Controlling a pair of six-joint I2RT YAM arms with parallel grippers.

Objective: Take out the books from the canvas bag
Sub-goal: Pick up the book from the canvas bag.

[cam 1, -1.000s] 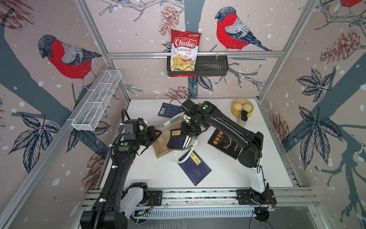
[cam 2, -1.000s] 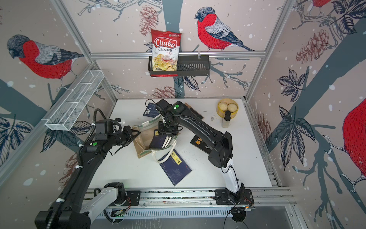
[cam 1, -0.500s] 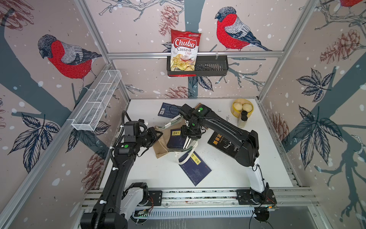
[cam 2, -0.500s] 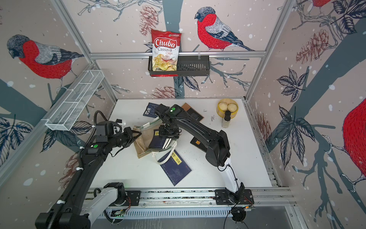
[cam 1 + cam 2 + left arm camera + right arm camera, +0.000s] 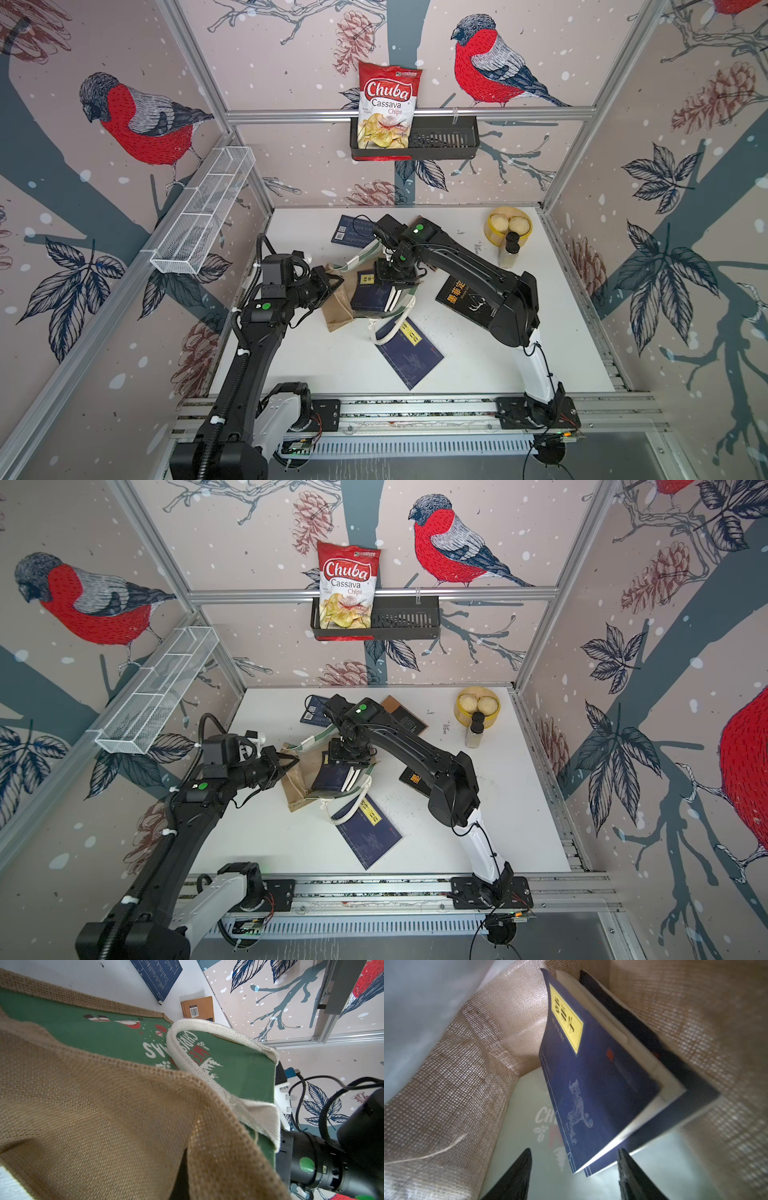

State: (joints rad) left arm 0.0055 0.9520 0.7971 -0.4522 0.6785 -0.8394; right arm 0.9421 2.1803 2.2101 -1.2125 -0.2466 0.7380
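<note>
**Desk:** What's on the tabletop (image 5: 478,365)?

**Me:** Mostly the bag (image 5: 338,307). My left claw (image 5: 332,284) is clenched on its jute edge. The bag's mouth gapes right below my right claw (image 5: 574,1150).

**Desk:** And the books?

**Me:** Two navy ones stand tilted inside the bag, straight ahead of my right claw. The front book (image 5: 591,1084) has a yellow label, and its near corner sits between my fingers (image 5: 517,1174). Neither finger touches it, so that claw is released and grips nothing. The rear book (image 5: 685,1076) leans just behind the front one.

**Desk:** Any out already?

**Me:** Four lie flat outside the bag. A loose navy book (image 5: 409,353) is near my right claw, on the rail side. A black book (image 5: 461,297) lies beside that arm, partly under it. The far navy book (image 5: 347,230) and the brown book (image 5: 405,717) lie beyond the claw, toward the back wall.
</note>
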